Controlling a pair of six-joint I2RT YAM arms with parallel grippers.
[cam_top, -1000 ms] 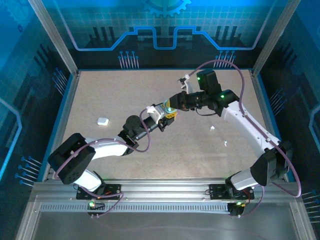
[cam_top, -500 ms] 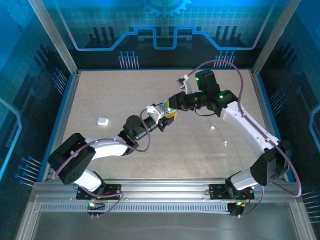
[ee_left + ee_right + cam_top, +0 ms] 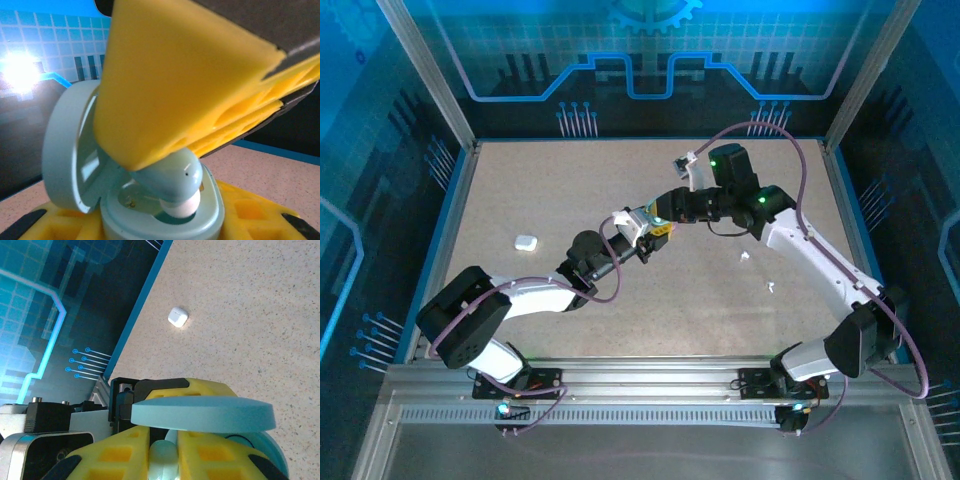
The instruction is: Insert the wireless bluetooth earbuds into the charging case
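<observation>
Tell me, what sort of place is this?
Probably a robotics lab test cell: two white-and-black robot arms bolted to a metal rail, a speckled beige tabletop fenced by aluminium frame posts, and blue circuit-patterned backdrop panels.

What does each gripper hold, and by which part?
Left gripper: the open round teal plastic charging case, by its base. Right gripper: a small teal earbud, by its top.

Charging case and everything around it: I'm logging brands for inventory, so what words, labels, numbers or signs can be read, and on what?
None can be read. The charging case, the earbud and the small white case show no marking; the blue back wall carries only line patterns and a gear shape, no letters.
</observation>
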